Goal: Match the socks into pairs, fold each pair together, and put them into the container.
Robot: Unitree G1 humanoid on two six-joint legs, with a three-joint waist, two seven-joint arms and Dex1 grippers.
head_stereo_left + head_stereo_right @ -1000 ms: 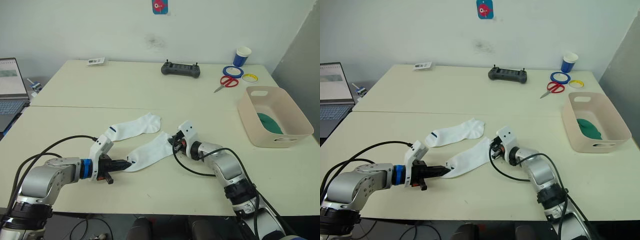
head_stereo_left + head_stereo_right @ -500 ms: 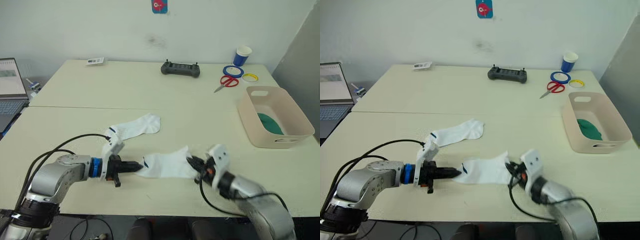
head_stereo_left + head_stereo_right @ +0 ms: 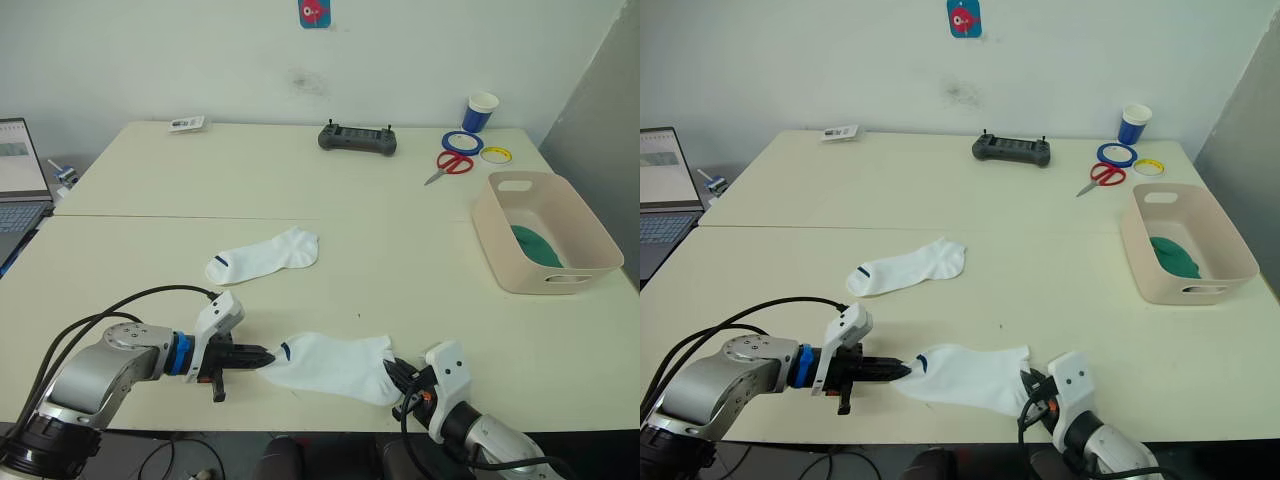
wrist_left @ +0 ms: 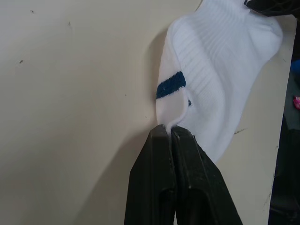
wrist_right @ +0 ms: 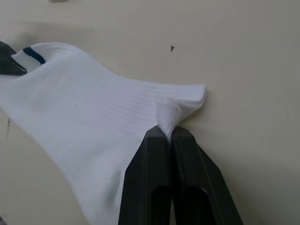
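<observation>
A white sock [image 3: 330, 364] with a dark blue toe stripe lies stretched out near the table's front edge. My left gripper [image 3: 262, 355] is shut on its toe end [image 4: 169, 123], and my right gripper [image 3: 395, 373] is shut on its cuff end [image 5: 168, 116]. A second white sock [image 3: 262, 256] of the same kind lies flat farther back, left of centre. The beige-pink container [image 3: 545, 232] stands at the right, with a dark green sock [image 3: 536, 245] inside.
At the back of the table lie a black controller [image 3: 358, 139], red scissors [image 3: 449, 164], rings of tape [image 3: 462, 142] and a blue-and-white paper cup [image 3: 479, 112]. A laptop [image 3: 18, 180] stands at the far left. A small card [image 3: 187, 123] lies at the back left.
Both grippers have drawn the held white sock toward the table's front edge, and it now lies stretched flat between them. The other white sock has stayed put.
</observation>
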